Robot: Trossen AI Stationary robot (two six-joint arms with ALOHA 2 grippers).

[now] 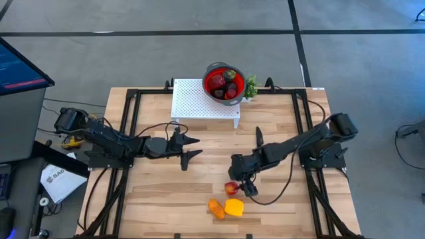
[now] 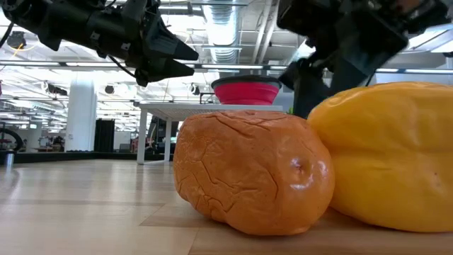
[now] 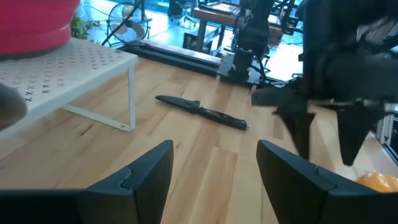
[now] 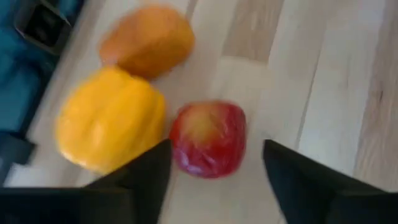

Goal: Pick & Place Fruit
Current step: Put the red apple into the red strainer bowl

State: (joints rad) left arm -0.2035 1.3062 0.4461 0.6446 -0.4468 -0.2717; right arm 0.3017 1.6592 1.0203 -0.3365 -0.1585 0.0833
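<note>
hovering over the red fruit [image 1: 231, 188] in the high view: right hand [image 1: 242, 184] sits right above it, fingers spread, nothing pinched yet. orange fruit [image 1: 216, 208] and yellow fruit [image 1: 234, 208] lie just past the red one, toward the near edge of the bench [image 1: 159, 199]. red bowl [image 1: 224, 82] with several fruit already in it stands on the white rack [image 1: 199, 103], well apart from this hand. left hand [image 1: 188, 147] waits mid-bench, spread, empty.

low view: orange fruit [image 2: 251, 173] and yellow fruit [image 2: 386, 152] touch each other; bowl [image 2: 246, 90] far behind.

left wrist view: own fingers [image 3: 143, 174] wide apart, knife [image 3: 202, 112] ahead on the bench, right arm beyond it.

right wrist view: red fruit [image 4: 208, 138] sits between the fingers [image 4: 149, 171], slightly toward the one beside the yellow fruit [image 4: 109, 127], which touches or nearly touches the red one.

to do this well, my read: shift a bit to centre the red piece, drop straight down so that finger slips into the narrow gap without nudging the yellow, close gently, lift clear before swinging to the bowl.
</note>
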